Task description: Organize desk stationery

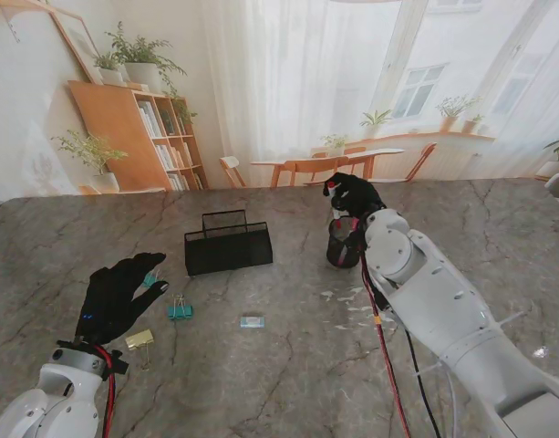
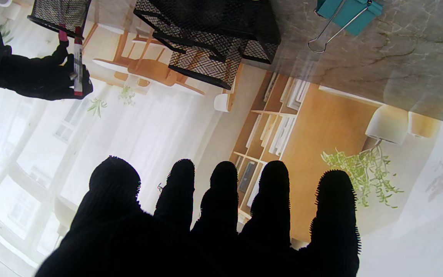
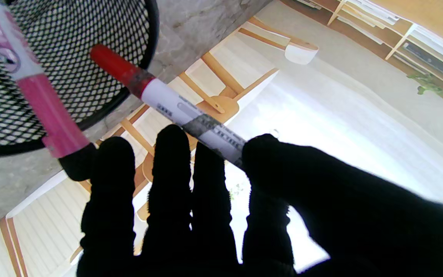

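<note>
Right hand (image 1: 354,193): at 1 o'clock on the counter (image 1: 288,365), fingers (image 3: 175,154) pinching a red-capped marker (image 3: 183,111) over the round mesh pen cup (image 1: 343,242).
Pen cup: holds a pink marker (image 3: 33,80).
Left hand (image 1: 115,297): at 8 o'clock, fingers spread wide, holding nothing.
Mesh organizer (image 1: 228,245): black, near centre, at 11 o'clock.
Clips: teal binder clip (image 1: 180,310) just beside the left hand; gold clip (image 1: 139,339) nearer to me.
Small pale item (image 1: 252,321): mid-counter, too small to identify.

Small print on the red-capped marker (image 3: 190,117), illegible.
</note>
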You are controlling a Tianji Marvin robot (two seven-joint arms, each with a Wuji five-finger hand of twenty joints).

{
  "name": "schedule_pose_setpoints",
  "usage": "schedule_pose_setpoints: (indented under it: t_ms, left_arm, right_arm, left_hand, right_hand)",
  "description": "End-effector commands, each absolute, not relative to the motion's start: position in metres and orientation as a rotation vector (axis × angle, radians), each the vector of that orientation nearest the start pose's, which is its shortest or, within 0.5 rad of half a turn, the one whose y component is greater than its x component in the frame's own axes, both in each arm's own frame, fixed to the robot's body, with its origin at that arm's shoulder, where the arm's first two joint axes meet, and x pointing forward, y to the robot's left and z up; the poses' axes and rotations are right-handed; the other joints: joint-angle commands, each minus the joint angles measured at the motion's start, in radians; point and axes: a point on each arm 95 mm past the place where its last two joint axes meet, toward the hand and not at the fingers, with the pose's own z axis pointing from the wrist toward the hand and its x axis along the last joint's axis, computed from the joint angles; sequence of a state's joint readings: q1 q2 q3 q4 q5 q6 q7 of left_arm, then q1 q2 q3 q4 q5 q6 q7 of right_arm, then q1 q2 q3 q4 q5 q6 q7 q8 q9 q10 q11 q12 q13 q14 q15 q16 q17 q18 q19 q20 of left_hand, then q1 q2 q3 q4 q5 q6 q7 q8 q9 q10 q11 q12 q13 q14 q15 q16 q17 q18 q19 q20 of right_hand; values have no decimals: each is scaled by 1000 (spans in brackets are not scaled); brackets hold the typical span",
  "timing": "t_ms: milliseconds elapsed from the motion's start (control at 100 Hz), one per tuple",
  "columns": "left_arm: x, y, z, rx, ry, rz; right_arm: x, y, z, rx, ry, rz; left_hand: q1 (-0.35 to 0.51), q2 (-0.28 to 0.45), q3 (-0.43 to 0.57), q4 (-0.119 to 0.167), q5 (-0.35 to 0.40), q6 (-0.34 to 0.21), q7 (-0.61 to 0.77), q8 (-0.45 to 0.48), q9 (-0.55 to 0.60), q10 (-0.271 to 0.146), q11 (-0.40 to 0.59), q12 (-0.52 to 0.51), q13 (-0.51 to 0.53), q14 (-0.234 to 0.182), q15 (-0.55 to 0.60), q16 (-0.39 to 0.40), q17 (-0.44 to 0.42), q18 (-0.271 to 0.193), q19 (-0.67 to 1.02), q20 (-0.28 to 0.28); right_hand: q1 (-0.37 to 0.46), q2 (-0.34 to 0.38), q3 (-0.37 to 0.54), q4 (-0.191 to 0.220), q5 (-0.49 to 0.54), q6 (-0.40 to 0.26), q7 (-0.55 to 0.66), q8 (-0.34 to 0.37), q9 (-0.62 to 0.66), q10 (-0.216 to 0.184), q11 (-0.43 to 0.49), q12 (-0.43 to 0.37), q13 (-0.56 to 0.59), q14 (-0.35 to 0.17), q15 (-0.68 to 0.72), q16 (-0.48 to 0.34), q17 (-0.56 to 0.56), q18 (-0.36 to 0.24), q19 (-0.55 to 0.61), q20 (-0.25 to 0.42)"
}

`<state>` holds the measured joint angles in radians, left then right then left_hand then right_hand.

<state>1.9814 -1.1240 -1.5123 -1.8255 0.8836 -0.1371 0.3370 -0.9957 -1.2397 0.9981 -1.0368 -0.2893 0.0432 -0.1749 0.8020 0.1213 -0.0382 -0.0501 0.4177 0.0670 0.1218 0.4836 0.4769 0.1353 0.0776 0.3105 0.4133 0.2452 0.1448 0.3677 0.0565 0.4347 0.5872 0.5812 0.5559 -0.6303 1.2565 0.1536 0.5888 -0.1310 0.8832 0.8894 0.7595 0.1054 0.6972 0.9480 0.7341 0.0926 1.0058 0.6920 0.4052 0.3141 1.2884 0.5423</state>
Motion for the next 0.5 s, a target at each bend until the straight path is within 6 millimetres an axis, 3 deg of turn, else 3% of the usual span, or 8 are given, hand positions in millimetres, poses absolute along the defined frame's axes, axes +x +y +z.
schedule_pose_setpoints:
  t_ms: [0,130,170,300,340,360,410,490]
  left_arm:
    - [305,60,-310,-1249,1087,-1681]
    - [305,60,-310,-1250,1088,-1682]
    - [305,60,-310,-1249,1088,-1681]
    - [305,60,-310,-1250,1087,-1683]
    - [305,60,-310,-1250,1087,-1683]
    - [305,60,-310,-1249,1087,-1683]
    - [305,60,-310,-1248,1087,-1683]
    - [305,60,-310,-1249,1086,-1684]
  right_arm:
    - [554,6,-283,1728,949,1776]
    - [553,5,-283,1734,948,1784]
    - [552,4,-283,1733,951,1785]
    - [551,3,-283,1733,953,1789]
    - [550,3,-283,1735,953,1790]
    - [549,3,-284,1735,953,1790]
    - [548,2,-284,1735,955,1790]
    - [545,1,-285,1739,957,1792]
  left_hand:
    - [25,69,-10,-2,6,-13,1,10,7,6,-3,6,23,2,12,8,-1,-1,10,31]
    - [27,69,-11,-2,6,-14,1,10,6,7,-4,6,23,2,12,9,0,0,10,31]
    - [28,70,-10,-2,6,-14,1,10,8,5,-3,7,23,2,13,9,-1,1,10,31]
    - [28,69,-11,-3,6,-12,1,10,6,6,-4,6,23,2,12,10,-1,0,11,32]
    - [28,69,-12,-3,6,-13,1,10,6,5,-4,6,24,3,13,10,0,-1,11,32]
    - [29,69,-11,-2,6,-11,1,10,7,6,-3,7,23,2,13,10,-1,0,11,32]
    - [30,70,-10,-2,6,-13,1,10,7,6,-3,7,23,2,12,10,-1,0,11,31]
    - [29,69,-11,-3,7,-14,1,10,8,6,-3,7,24,2,13,10,0,-1,12,32]
  right_hand:
    - [-25,40,-29,51,-20,-21,-25,-11,-24,-4,-28,-20,-17,-34,3,20,-16,-20,1,22]
    - [-36,59,-48,61,-27,-14,-50,-15,-36,0,-45,-32,-29,-34,2,26,-33,-10,0,30]
    - [-40,74,-73,92,-26,-10,-79,-7,-38,-1,-46,-36,-31,-33,-2,34,-37,-8,-4,41]
    - [-44,68,-86,88,-20,-2,-89,-9,-40,1,-53,-43,-37,-29,-5,36,-49,1,-7,46]
    - [-44,60,-88,78,-20,-5,-88,-8,-39,3,-53,-45,-39,-26,-6,37,-51,2,-7,49]
    - [-45,49,-78,42,-21,-6,-82,-11,-36,5,-53,-50,-39,-25,-7,40,-53,4,-8,54]
    - [-50,38,-88,13,-26,-6,-79,-14,-37,6,-54,-56,-40,-24,-8,41,-60,8,-12,56]
    - [-56,38,-126,-65,-43,-4,-72,-34,-47,10,-71,-103,-63,-18,-30,38,-94,22,-33,57]
